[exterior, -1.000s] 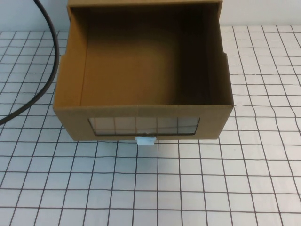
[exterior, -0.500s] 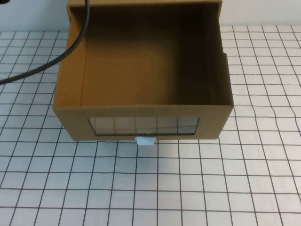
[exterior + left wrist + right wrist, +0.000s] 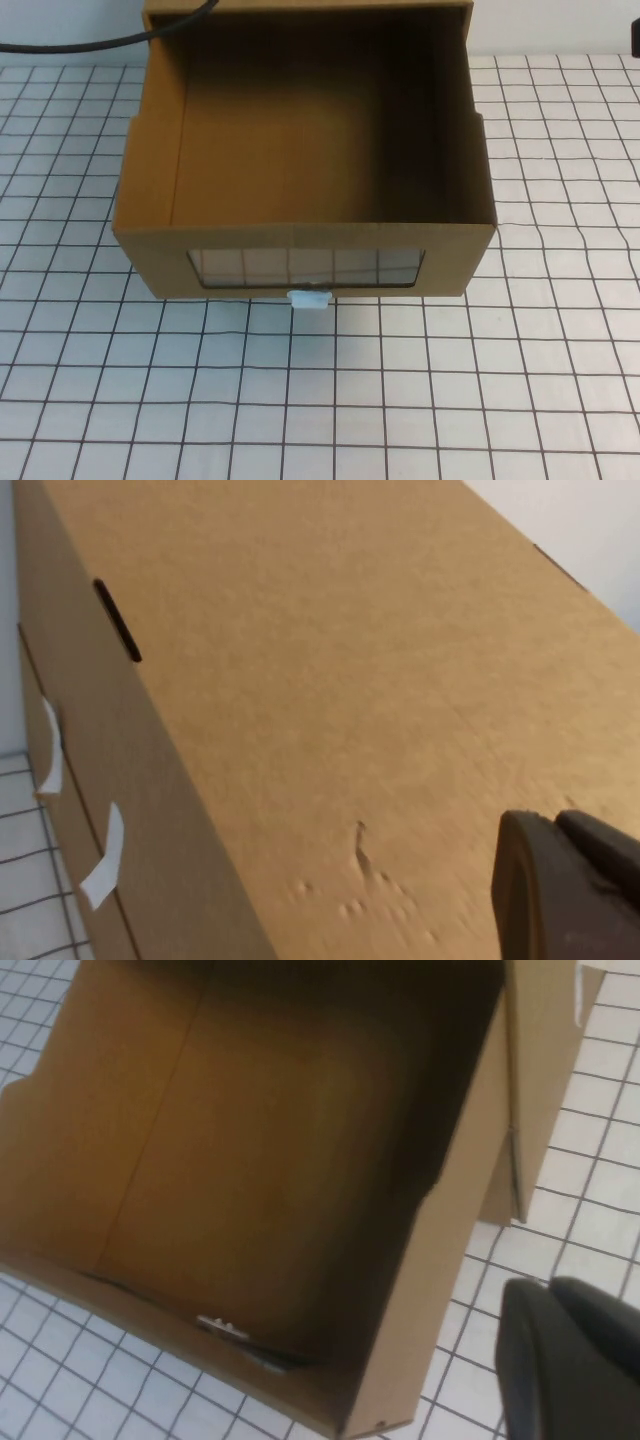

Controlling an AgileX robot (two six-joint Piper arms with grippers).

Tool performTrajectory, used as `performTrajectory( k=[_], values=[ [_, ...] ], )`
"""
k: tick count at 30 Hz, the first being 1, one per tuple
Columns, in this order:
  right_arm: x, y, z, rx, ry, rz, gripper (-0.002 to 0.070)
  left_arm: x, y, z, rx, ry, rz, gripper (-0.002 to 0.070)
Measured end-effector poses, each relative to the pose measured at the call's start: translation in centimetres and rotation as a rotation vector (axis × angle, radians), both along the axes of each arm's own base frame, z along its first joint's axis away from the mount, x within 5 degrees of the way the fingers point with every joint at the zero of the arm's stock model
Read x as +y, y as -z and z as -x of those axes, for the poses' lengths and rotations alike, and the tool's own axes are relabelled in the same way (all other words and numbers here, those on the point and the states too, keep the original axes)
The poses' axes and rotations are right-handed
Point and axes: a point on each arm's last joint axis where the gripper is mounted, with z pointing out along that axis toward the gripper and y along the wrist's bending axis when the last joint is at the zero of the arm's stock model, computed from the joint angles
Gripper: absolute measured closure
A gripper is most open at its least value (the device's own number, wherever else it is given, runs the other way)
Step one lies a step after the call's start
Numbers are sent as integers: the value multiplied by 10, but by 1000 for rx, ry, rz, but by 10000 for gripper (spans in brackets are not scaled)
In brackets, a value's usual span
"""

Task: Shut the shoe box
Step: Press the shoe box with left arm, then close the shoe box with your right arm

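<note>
The shoe box (image 3: 305, 240) is a brown cardboard drawer, pulled out toward the near side and empty. Its front has a clear window (image 3: 305, 266) with a white pull tab (image 3: 309, 298) just below. The outer sleeve (image 3: 300, 8) shows at the far edge. My left gripper (image 3: 555, 825) is shut and empty, close over a plain cardboard face of the box (image 3: 330, 680). My right gripper (image 3: 555, 1288) is shut and empty, above the table beside the drawer's side wall (image 3: 440, 1260); the open drawer (image 3: 250, 1160) fills that view. Neither gripper is clearly seen in the high view.
The table (image 3: 520, 400) is white with a black grid. A black cable (image 3: 100, 42) runs along the far left edge. The left wrist view shows white tape strips (image 3: 103, 855) and a dark slot (image 3: 117, 620) on the box's side.
The black cable has swung from the left side of the table up to the far left edge. The box has not moved.
</note>
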Motion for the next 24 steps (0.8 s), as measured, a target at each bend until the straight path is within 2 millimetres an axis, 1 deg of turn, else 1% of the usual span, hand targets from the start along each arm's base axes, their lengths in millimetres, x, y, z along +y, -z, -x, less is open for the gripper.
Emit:
performTrajectory(
  k=[4, 9, 11, 15, 17, 20, 24],
  values=[
    [3, 3, -6, 15, -19, -31, 690, -7, 24, -30, 52, 20, 51, 680],
    [6, 11, -17, 60, -35, -65, 690, -15, 52, -60, 99, 57, 133, 680],
    [7, 15, -22, 73, -49, -71, 689, -18, 61, -69, 116, 69, 150, 680],
    [16, 19, -28, 60, -141, -91, 689, -20, 63, -74, 117, 83, 171, 680],
    [25, 19, -28, 41, -198, -97, 689, -20, 63, -74, 119, 85, 173, 680],
    [48, 21, -24, 22, -300, -91, 689, -20, 64, -75, 123, 87, 180, 680],
    [94, 27, -11, 10, -452, -60, 689, -21, 64, -75, 123, 89, 180, 680]
  ],
)
